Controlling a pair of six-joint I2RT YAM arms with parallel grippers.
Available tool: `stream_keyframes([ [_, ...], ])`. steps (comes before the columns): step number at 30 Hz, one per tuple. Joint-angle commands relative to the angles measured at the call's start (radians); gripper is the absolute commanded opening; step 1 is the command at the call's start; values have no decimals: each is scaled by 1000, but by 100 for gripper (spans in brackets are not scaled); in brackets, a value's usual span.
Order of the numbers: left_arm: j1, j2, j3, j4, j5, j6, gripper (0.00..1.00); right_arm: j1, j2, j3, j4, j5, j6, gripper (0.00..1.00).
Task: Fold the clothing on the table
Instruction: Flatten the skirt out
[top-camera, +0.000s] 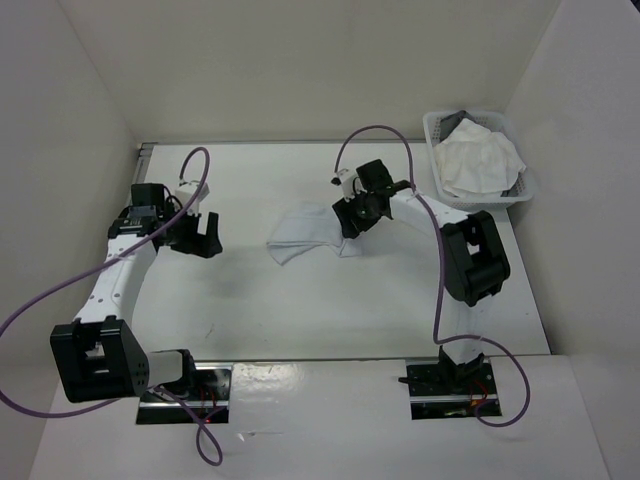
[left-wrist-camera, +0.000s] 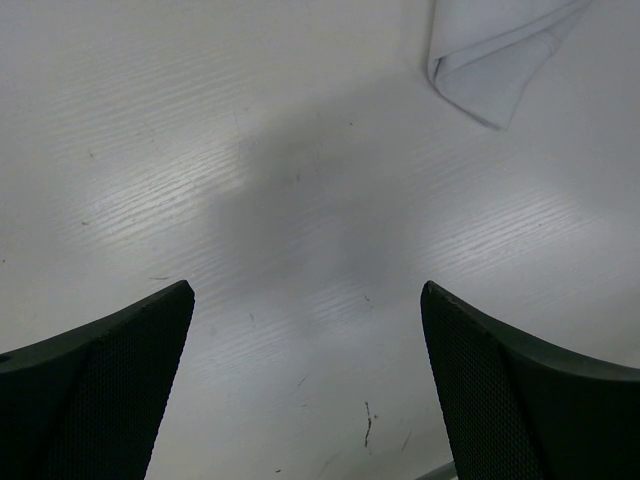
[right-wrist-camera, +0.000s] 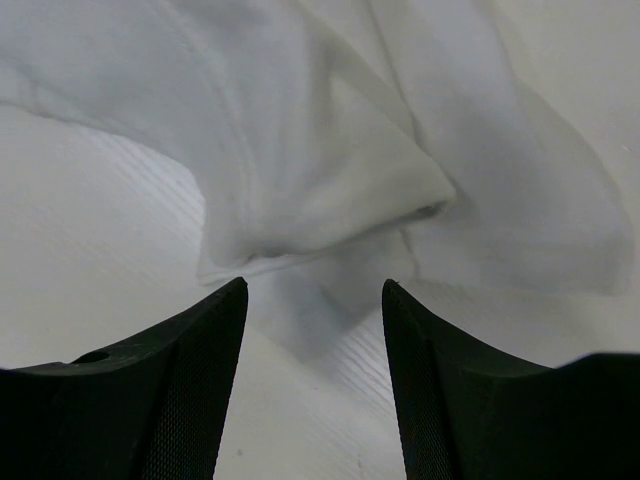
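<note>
The clothing (top-camera: 305, 232), a thin white crumpled piece, lies on the table (top-camera: 300, 310) near its middle. My right gripper (top-camera: 350, 225) is low at the cloth's right edge. In the right wrist view its jaws (right-wrist-camera: 314, 285) stand open, and a flat corner of the clothing (right-wrist-camera: 330, 170) lies on the tabletop between the fingertips, with a raised fold just beyond them. My left gripper (top-camera: 197, 235) hovers over bare table to the left of the cloth, wide open (left-wrist-camera: 307, 290) and holding nothing. A corner of the clothing (left-wrist-camera: 490, 60) shows at the top right of the left wrist view.
A white lattice basket (top-camera: 432, 125) with crumpled white cloths (top-camera: 478, 160) stands at the back right corner. White wall panels close in the table on the left, back and right. Purple cables loop over both arms.
</note>
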Motion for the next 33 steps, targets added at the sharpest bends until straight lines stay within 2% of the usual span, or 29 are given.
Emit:
stream_keyframes([
  [1, 11, -31, -5, -3, 47, 27, 100, 6, -36, 59, -17, -151, 17, 61],
  [5, 11, -31, -14, -3, 58, 27, 100, 6, -90, 15, -1, -160, 8, 61],
  [21, 11, -2, -14, -3, 67, 27, 100, 6, 84, 42, 8, -246, 8, 61],
  [23, 11, -2, -14, -3, 67, 27, 100, 6, 103, 55, 8, -258, 8, 59],
  [26, 11, 8, -14, -3, 67, 27, 100, 6, 131, 93, 8, -283, 8, 49],
  [33, 11, 28, -5, -3, 67, 37, 100, 6, 157, 145, -12, -326, 8, 48],
])
